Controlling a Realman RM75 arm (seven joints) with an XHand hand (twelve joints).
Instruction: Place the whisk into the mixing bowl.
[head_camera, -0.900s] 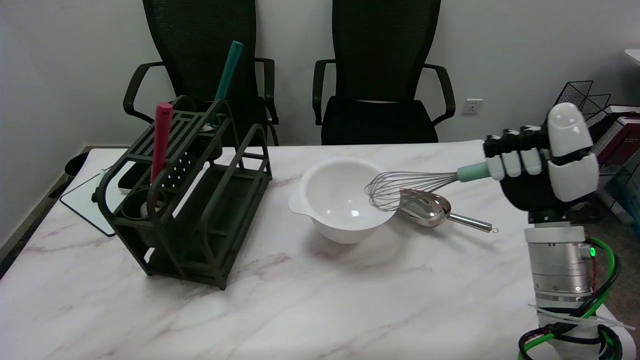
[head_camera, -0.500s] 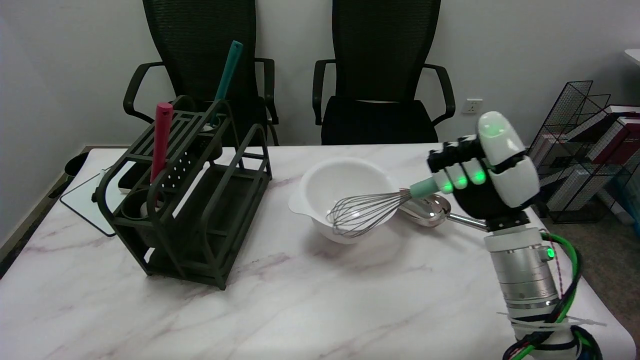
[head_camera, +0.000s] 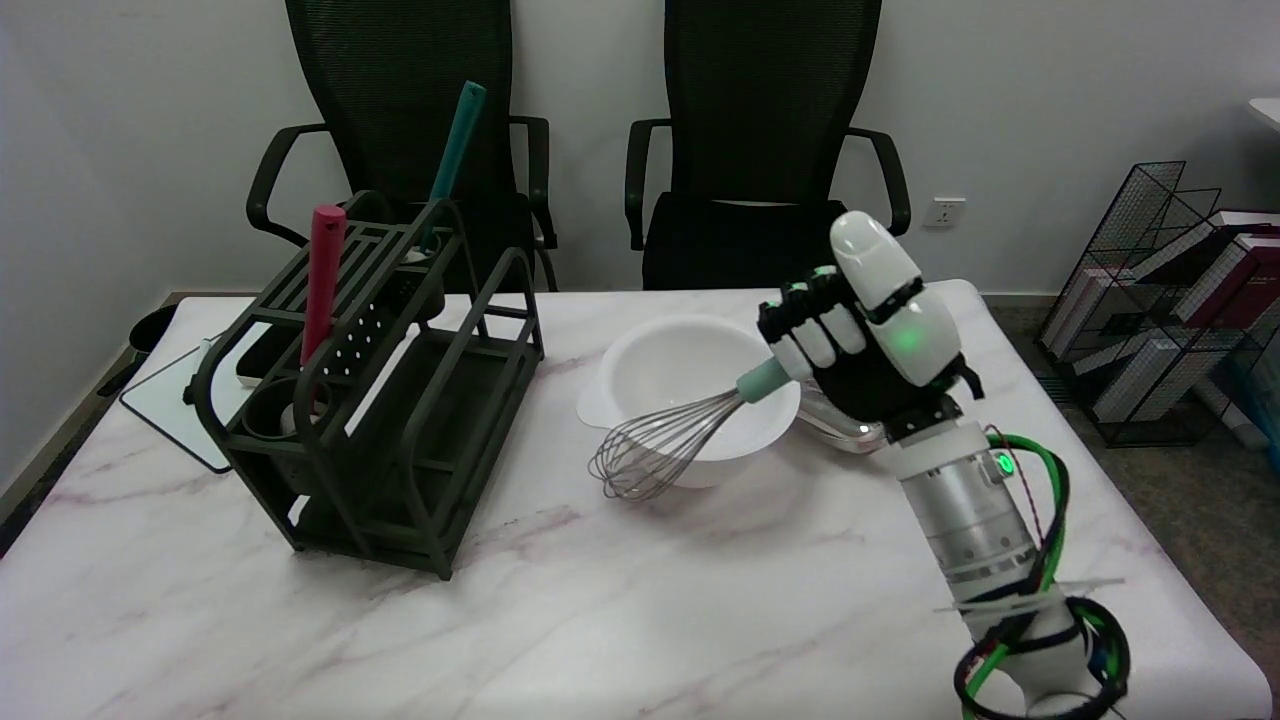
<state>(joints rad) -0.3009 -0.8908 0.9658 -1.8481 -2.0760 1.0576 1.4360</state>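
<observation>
Right hand gripped whisk by its handle | wires slanted toward lower left, over bowl near rim | hand upper right of bowl

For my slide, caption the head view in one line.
Right hand holds the whisk, wires tilted down across the bowl, beside a rack.

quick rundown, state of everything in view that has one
robot hand: grips the whisk's pale green handle
whisk: held, tilted down to the left, wire head in front of the bowl's near rim
mixing bowl: upright, nothing seen inside
metal scoop: lying right of the bowl, mostly hidden by the hand
dark rack: upright, a red-handled and a teal-handled tool standing in it
</observation>
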